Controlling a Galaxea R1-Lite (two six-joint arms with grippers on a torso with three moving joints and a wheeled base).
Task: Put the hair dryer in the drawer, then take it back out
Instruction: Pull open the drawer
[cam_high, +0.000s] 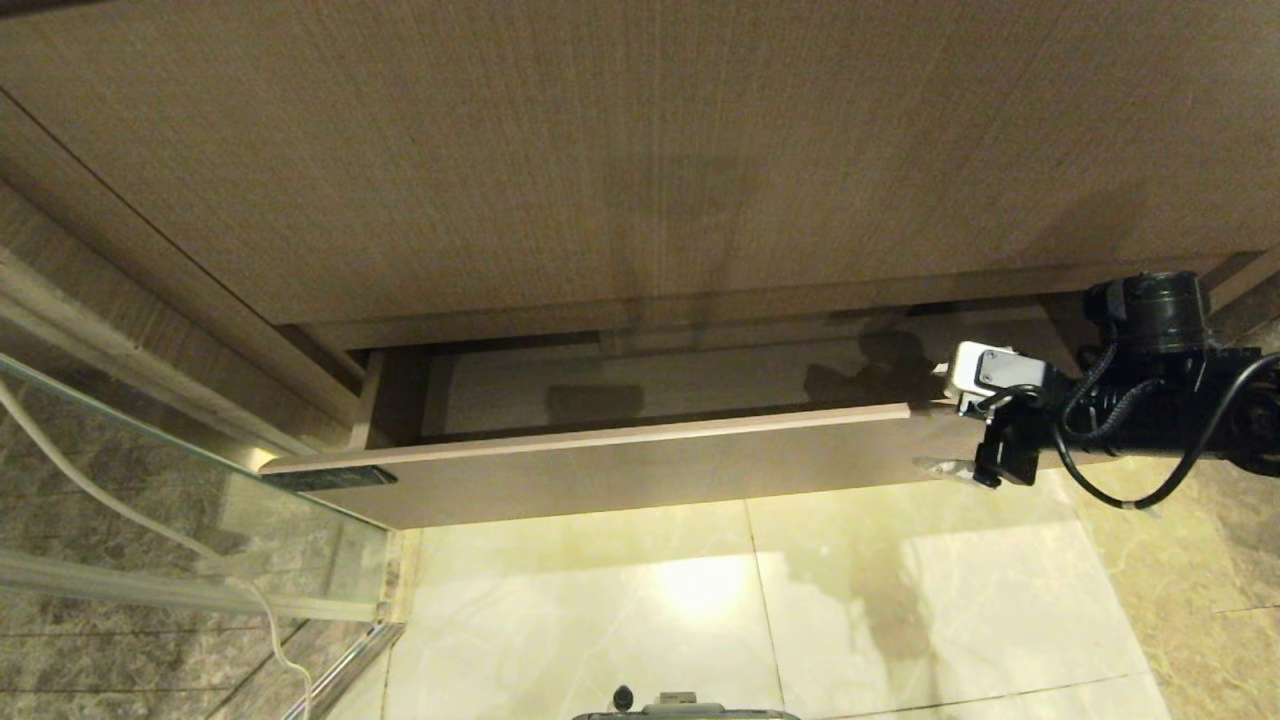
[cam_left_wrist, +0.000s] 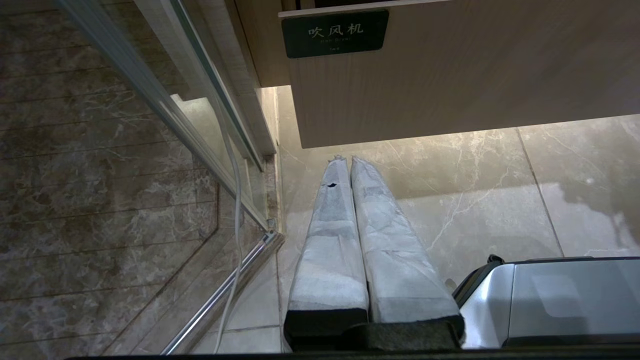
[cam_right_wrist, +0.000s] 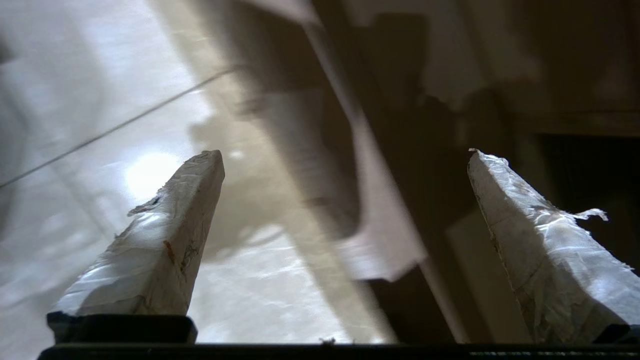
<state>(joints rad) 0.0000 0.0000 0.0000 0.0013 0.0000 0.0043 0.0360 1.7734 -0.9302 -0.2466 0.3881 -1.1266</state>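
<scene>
Head view: drawer pulled out; right gripper, fingers spread wide and empty, at its right front corner. Left gripper clenched, below drawer's label corner.

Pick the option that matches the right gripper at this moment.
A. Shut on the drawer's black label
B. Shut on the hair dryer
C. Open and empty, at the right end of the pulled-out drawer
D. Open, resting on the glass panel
C: the right gripper has its fingers spread wide with nothing between them, and the head view puts it by the right end of the open drawer.
</scene>
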